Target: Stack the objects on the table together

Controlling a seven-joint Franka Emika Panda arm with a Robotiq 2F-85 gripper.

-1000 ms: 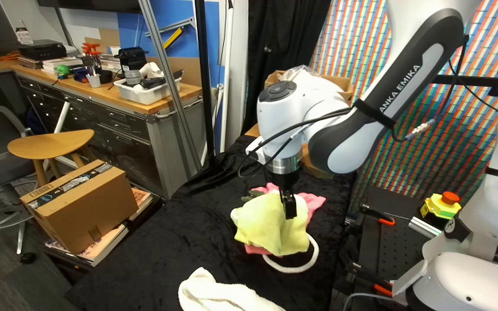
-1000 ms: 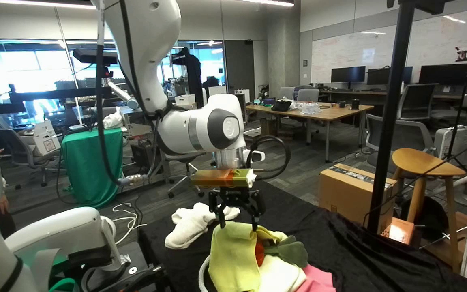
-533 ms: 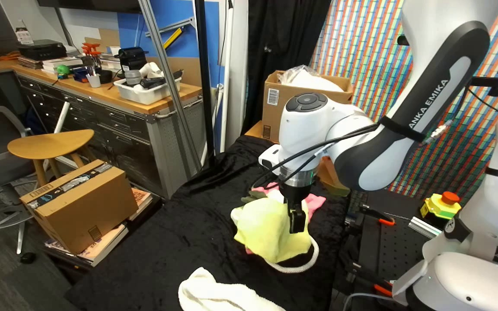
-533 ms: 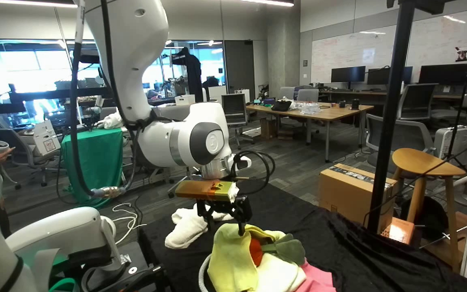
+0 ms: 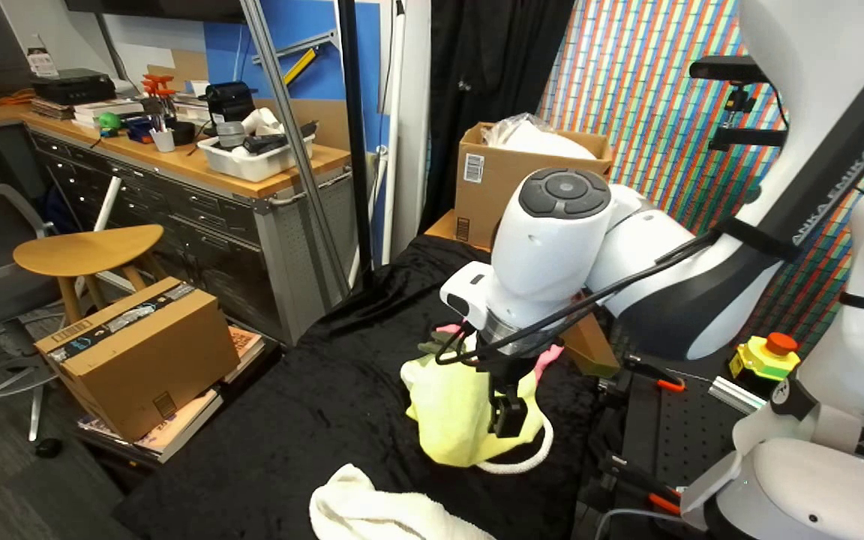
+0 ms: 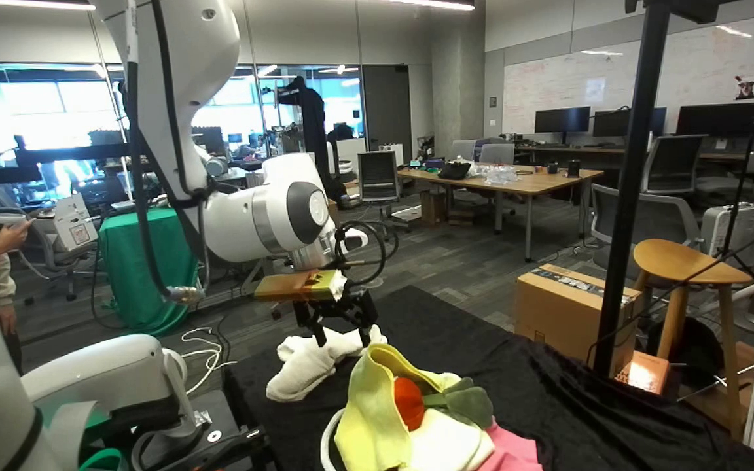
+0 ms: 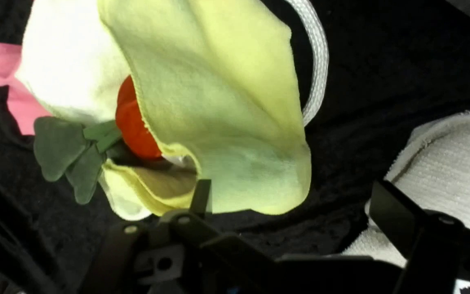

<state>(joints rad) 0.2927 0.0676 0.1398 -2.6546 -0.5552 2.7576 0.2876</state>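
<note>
In an exterior view, a stool (image 5: 91,251) and a cardboard box (image 5: 177,360) stand left of the black-draped table (image 5: 312,427); white cloth (image 5: 383,514) lies toward its near edge, yellow-green cloth (image 5: 443,412) over a rope loop (image 5: 548,438) nearer its right edge. The gripper (image 5: 507,424) has jaws wide apart; in the wrist view one finger (image 7: 201,198) shows before the yellow-green cloth, one before the white.

The rope (image 7: 321,61) is white, table (image 5: 282,442) black, one cloth (image 7: 227,94) yellow-green, another cloth (image 7: 21,102) pink.
</note>
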